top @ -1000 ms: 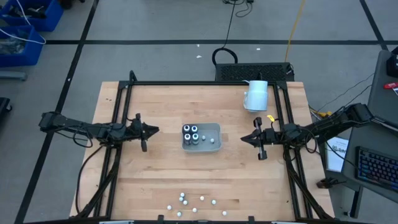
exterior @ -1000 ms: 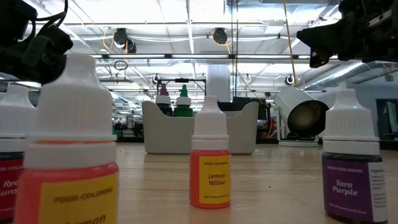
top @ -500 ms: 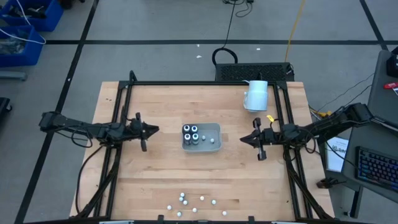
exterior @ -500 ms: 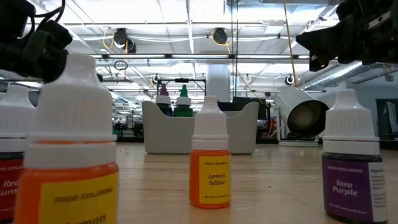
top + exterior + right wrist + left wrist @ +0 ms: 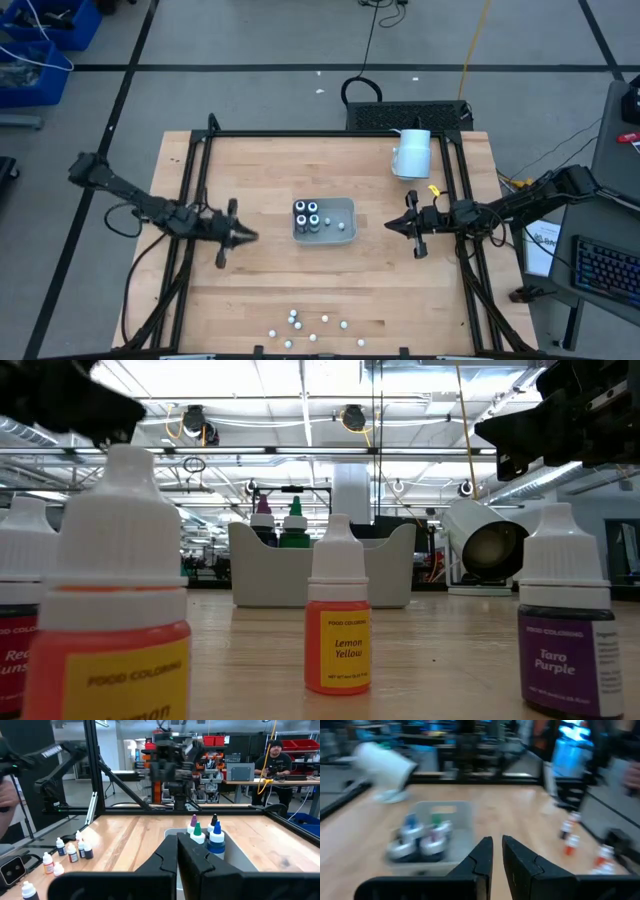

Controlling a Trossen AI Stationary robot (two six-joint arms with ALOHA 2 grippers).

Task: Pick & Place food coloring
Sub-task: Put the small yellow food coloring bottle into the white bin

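The surface point(image 5: 250, 170) carries a pale tray point(image 5: 345, 207) at its middle, holding six capped food coloring bottles point(image 5: 307, 215); the loose bottles point(image 5: 305, 325) cluster near the front edge. Judging by this, a fresh pick is only starting: the left gripper point(image 5: 247, 236), fingers nearly together and holding nothing, must travel to that cluster and spread. The right gripper point(image 5: 391, 225), pressed together and empty, waits beside the tray. Only the low view reads a "Lemon Yellow" label point(image 5: 338, 648).

In front of the tray point(image 5: 320, 565), bottle labels read "FOOD COLORING": middle bottle point(image 5: 337, 622) "Lemon Yellow", purple bottle point(image 5: 565, 622) "Taro Purple".
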